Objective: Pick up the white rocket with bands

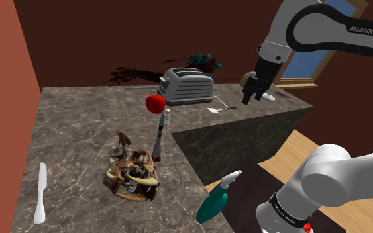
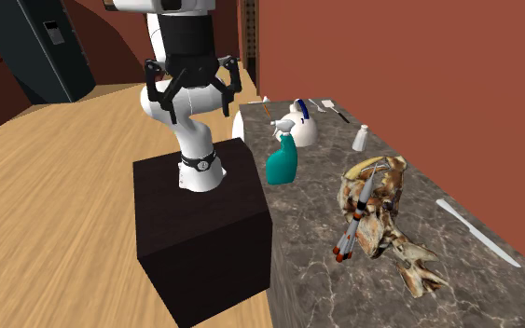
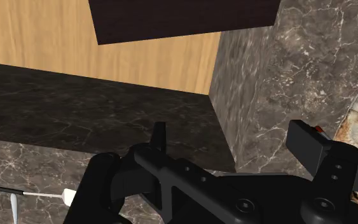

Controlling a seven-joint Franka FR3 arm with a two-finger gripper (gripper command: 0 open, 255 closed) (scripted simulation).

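The rocket (image 1: 158, 141) is a thin pale stick with dark bands and red fins. It stands tip-up beside a brown bony figure (image 1: 133, 173) near the middle of the marble counter (image 1: 79, 132). In the second exterior view the rocket (image 2: 356, 216) stands in front of that same figure (image 2: 379, 207), fins low. My gripper (image 1: 250, 94) hangs above the counter's far wing, well to the shoulder view's right of the rocket. The gripper (image 2: 192, 97) is open and holds nothing. In the wrist view the fingers (image 3: 160, 136) stand apart over the counter's inner corner.
A red apple (image 1: 155, 102), a small white shaker (image 1: 167, 118) and a grey toaster (image 1: 188, 85) stand behind the rocket. A white knife (image 1: 40, 192) lies at the left. A teal spray bottle (image 1: 214, 202) sits at the counter edge near the stand (image 2: 204, 228). Cutlery (image 3: 18, 193) lies below the gripper.
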